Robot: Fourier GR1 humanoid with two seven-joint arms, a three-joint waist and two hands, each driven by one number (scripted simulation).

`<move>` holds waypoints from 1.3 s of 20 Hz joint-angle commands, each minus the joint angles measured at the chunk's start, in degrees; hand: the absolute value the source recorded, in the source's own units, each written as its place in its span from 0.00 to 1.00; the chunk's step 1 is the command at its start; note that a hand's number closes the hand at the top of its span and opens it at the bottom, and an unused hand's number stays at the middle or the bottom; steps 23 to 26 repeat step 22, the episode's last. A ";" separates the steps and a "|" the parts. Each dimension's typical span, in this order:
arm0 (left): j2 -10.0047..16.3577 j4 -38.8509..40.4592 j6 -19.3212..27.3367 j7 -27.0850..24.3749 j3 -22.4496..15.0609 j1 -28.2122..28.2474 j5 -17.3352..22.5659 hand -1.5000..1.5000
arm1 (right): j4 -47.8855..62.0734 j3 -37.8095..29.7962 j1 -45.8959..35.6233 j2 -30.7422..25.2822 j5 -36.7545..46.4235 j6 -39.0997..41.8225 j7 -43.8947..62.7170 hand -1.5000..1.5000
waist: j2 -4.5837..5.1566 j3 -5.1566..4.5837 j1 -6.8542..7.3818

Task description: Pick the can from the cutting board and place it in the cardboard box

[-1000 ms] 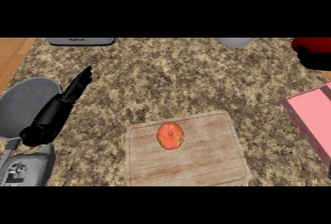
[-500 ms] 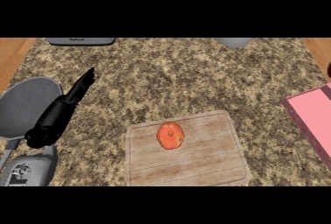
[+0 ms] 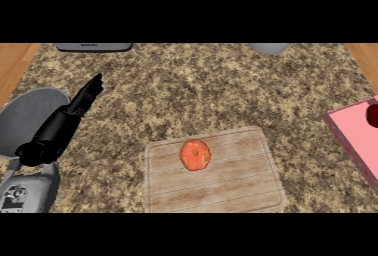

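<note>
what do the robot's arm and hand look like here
Only one arm shows: the left hand is black with slim tapering fingers, on a pale grey rounded forearm bearing a small dark marking. No cables show. The right hand is out of view.

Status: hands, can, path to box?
Left hand open at left. Right hand not in view. Can on cutting board, untouched. Nothing between it and pink box.

- Looking steeply down, and this reads as a kitchen: a speckled brown stone-patterned desk point(image 3: 221, 90) fills nearly the whole view.
- A pale wooden slatted cutting board point(image 3: 236, 185) lies flat on it, towards the lower edge.
- Warm wood-toned strips point(image 3: 15, 60) border the desk on both sides.
- A flat dark grey object point(image 3: 94, 47) sits at the far edge, cut off.
</note>
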 commanded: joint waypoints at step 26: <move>-0.11 0.12 -0.62 -0.95 0.93 0.71 -0.04 0.50 | 18.32 -36.16 -4.68 -6.69 -36.61 -11.26 -18.35 0.00 | 0.17 0.08 0.05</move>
